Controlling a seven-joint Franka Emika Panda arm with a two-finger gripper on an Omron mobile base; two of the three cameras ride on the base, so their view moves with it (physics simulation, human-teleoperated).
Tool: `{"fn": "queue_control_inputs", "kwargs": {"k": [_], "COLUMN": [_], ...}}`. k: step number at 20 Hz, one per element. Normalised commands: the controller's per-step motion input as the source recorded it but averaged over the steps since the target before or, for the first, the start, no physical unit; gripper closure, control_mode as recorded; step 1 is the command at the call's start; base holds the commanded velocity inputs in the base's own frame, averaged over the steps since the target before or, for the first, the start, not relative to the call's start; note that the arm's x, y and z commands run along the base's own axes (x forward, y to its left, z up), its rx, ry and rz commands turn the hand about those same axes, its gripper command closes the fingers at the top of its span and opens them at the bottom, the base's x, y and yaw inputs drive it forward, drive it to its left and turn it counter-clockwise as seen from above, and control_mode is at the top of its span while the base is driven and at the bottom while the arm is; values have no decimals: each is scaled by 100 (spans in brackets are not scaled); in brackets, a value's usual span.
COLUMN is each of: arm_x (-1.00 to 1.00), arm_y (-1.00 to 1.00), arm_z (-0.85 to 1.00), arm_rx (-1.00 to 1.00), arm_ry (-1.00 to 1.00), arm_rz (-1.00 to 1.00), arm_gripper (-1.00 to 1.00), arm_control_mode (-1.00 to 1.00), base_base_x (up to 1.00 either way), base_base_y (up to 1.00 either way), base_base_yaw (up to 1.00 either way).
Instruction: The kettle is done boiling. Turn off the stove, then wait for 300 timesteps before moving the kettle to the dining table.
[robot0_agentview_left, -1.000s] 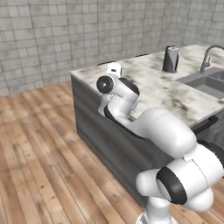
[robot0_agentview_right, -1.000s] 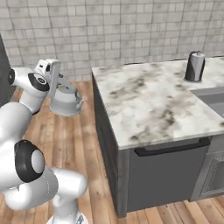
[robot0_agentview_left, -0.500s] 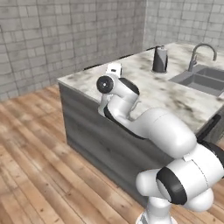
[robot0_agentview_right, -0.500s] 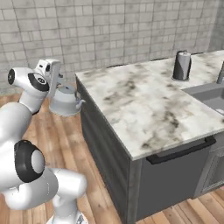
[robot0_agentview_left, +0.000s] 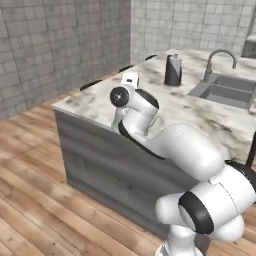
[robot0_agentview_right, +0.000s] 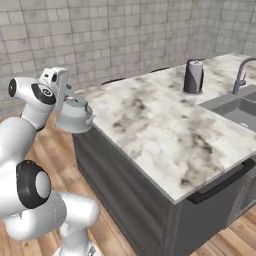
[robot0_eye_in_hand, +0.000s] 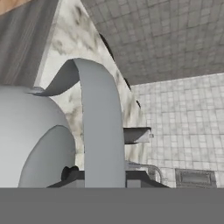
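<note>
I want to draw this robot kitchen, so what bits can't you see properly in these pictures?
- Pincer tips: right base view, hidden behind the kettle.
- Kettle: left base view, hidden behind the arm; hand view, body cut off at the left edge.
- Sink: both base views, cut off by the right edge.
- Dark canister: too small to show detail.

The near end of the table (robot0_agentview_right: 150, 130) lies bare and open to a gripper. At one o'clock in the right base view a dark canister (robot0_agentview_right: 193, 76) stands; at three o'clock the faucet (robot0_agentview_right: 241, 74) and sink (robot0_agentview_right: 235, 107) block.
</note>
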Motion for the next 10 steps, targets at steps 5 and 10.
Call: {"fn": "queue_control_inputs", "kwargs": {"k": [5, 10], "arm_x": [0, 0], "arm_y": [0, 0], "arm_z": [0, 0], "arm_rx": [0, 0], "arm_ry": [0, 0], "arm_rz": [0, 0], "arm_gripper": [100, 100], "arm_control_mode": [100, 100], "base_base_x": [41, 40], "base_base_y": [78, 79], "base_base_yaw": [-38, -38]}}
